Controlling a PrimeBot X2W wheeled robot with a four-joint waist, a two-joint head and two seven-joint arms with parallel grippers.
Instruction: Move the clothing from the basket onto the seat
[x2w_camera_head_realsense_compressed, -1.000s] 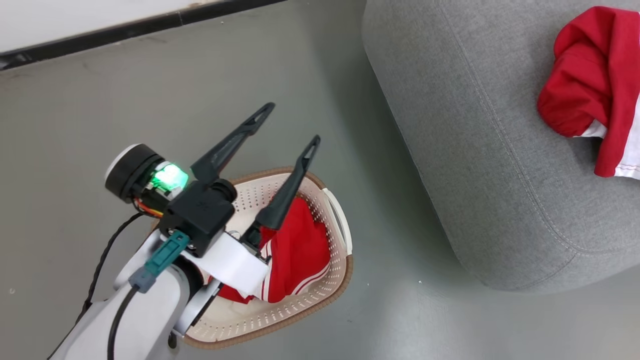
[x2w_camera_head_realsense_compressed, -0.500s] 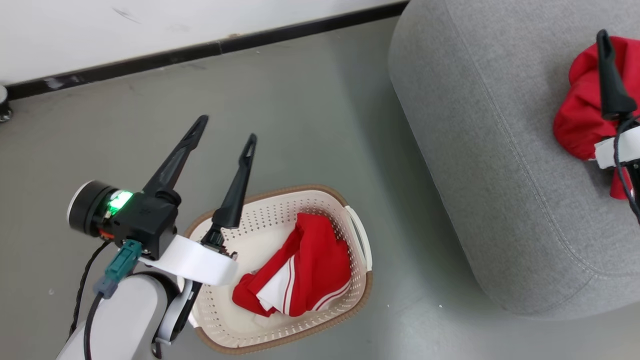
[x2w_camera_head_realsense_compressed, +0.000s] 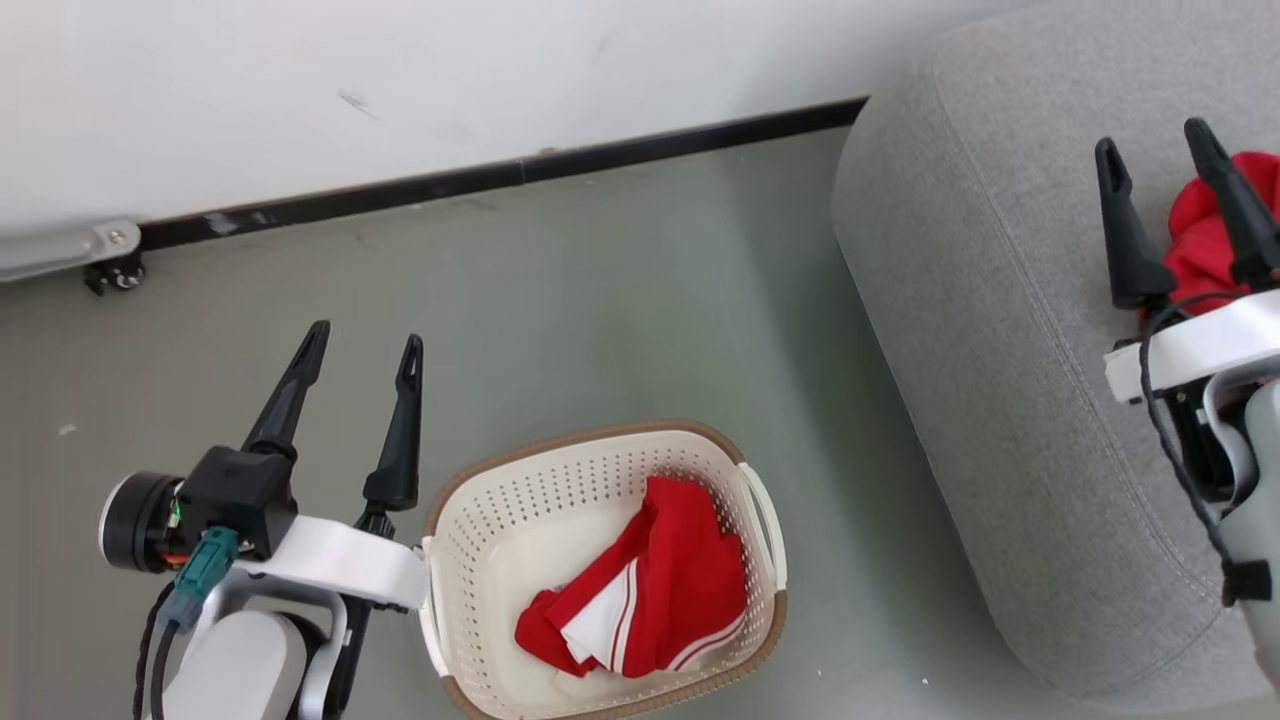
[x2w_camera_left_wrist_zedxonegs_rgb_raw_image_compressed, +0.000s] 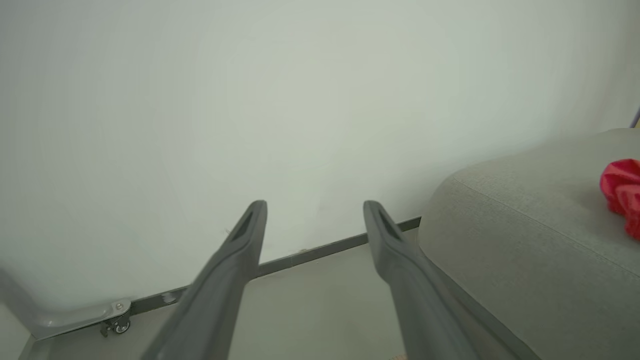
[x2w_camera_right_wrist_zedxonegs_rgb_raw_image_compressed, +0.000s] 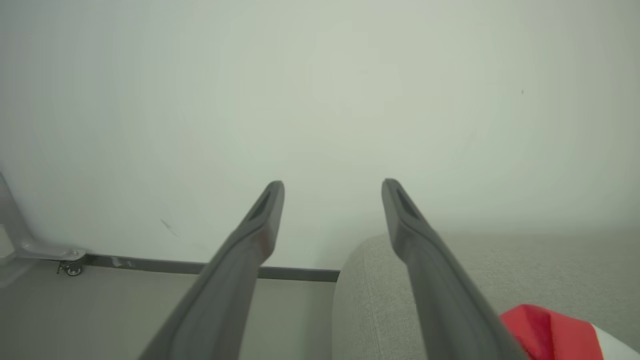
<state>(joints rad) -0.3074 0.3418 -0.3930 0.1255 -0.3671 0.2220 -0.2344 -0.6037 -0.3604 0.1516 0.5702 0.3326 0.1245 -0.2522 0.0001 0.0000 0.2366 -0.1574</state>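
Head view: the left end effector (x2w_camera_head_realsense_compressed: 366, 335) hangs released over the floor (x2w_camera_head_realsense_compressed: 620, 300), fingers spread and empty. The basket (x2w_camera_head_realsense_compressed: 480, 530) sits just to its right, holding a red-and-white garment (x2w_camera_head_realsense_compressed: 670, 570). The right end effector (x2w_camera_head_realsense_compressed: 1150, 137) is likewise spread and empty above the seat (x2w_camera_head_realsense_compressed: 980, 350) — a second red garment (x2w_camera_head_realsense_compressed: 1205, 235) lies on the seat behind its fingers.

Left wrist view: the left end effector (x2w_camera_left_wrist_zedxonegs_rgb_raw_image_compressed: 315, 206) faces the wall (x2w_camera_left_wrist_zedxonegs_rgb_raw_image_compressed: 300, 100); the seat (x2w_camera_left_wrist_zedxonegs_rgb_raw_image_compressed: 525, 240) lies to its right.

Right wrist view: the right end effector (x2w_camera_right_wrist_zedxonegs_rgb_raw_image_compressed: 333, 184) gapes, nothing between its fingers — the second red garment (x2w_camera_right_wrist_zedxonegs_rgb_raw_image_compressed: 550, 332) lies by its right finger.
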